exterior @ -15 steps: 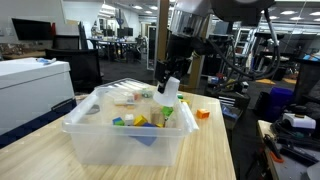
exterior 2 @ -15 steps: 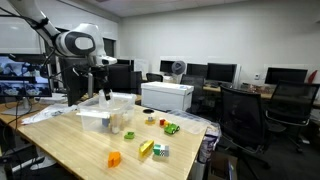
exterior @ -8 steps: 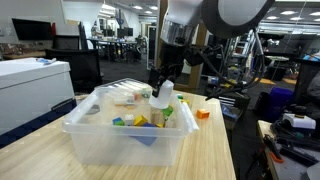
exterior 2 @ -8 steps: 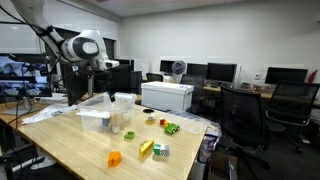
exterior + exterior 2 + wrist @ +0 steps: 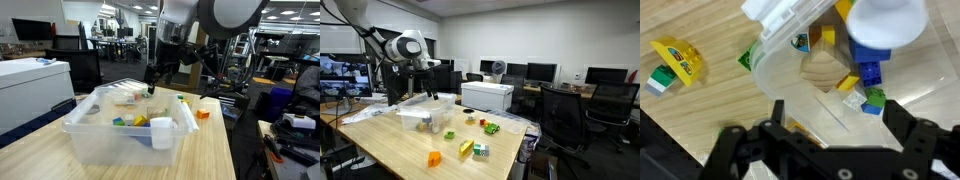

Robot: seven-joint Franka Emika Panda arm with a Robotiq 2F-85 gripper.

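White plastic cup [image 5: 163, 131] sits low inside clear plastic bin [image 5: 100, 145], against its near wall, at 5 o'clock from end effector [image 5: 151, 88]. End effector is released, jaws spread wide, hovering above the bin and gripping nothing. Coloured toy blocks [image 5: 865, 85] lie in the bin by the cup. Orange block [image 5: 203, 113] rests on wooden desk [image 5: 215, 160], at 3 o'clock of the bin.
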